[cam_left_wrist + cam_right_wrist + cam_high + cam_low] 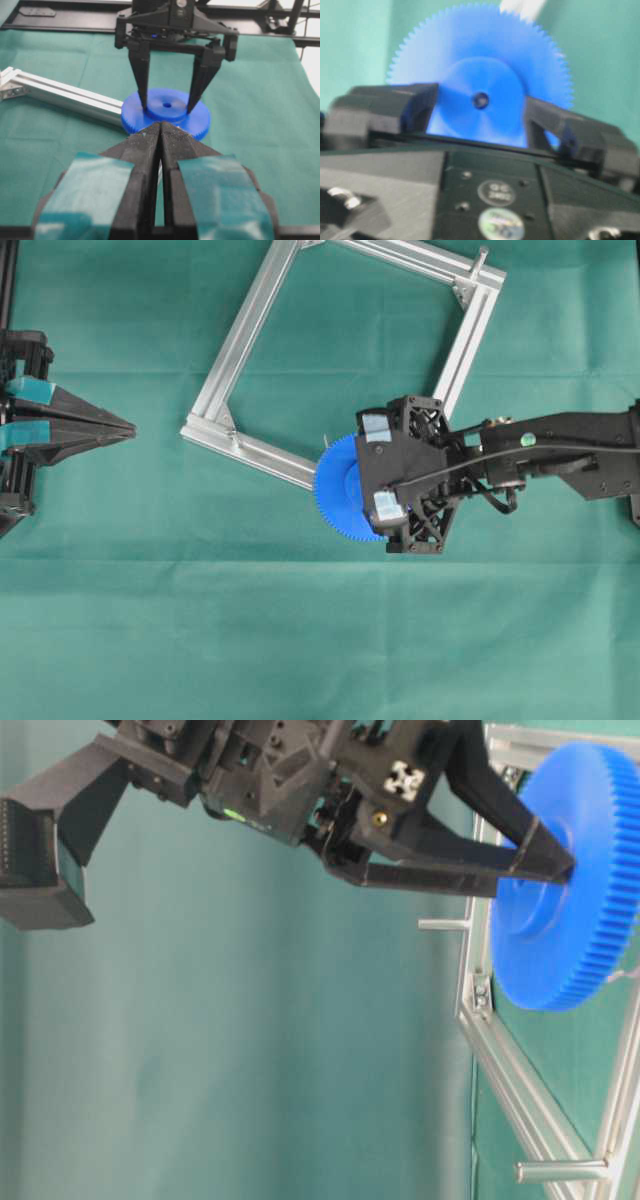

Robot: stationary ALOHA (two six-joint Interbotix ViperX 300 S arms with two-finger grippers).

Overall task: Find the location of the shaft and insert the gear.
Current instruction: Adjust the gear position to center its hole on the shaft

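My right gripper [355, 482] is shut on the raised hub of the blue gear [335, 498]. Its two black fingers [142, 85] press the hub from either side. The gear [570, 955] hangs tilted over the near bar of the aluminium frame [240, 340]. Its small centre hole [480, 100] looks dark and empty. The shaft [327, 439], a thin silvery pin, stands just off the gear's rim. The table-level view shows it upright on the frame bar [445, 924]. My left gripper [128, 427] rests shut and empty at the far left, pointing at the gear [200, 121].
A thicker grey peg [481, 262] stands on the frame's far right corner and shows again low in the table-level view [560, 1170]. Green cloth [300, 640] covers the whole table. A black rail [75, 20] runs behind the right arm.
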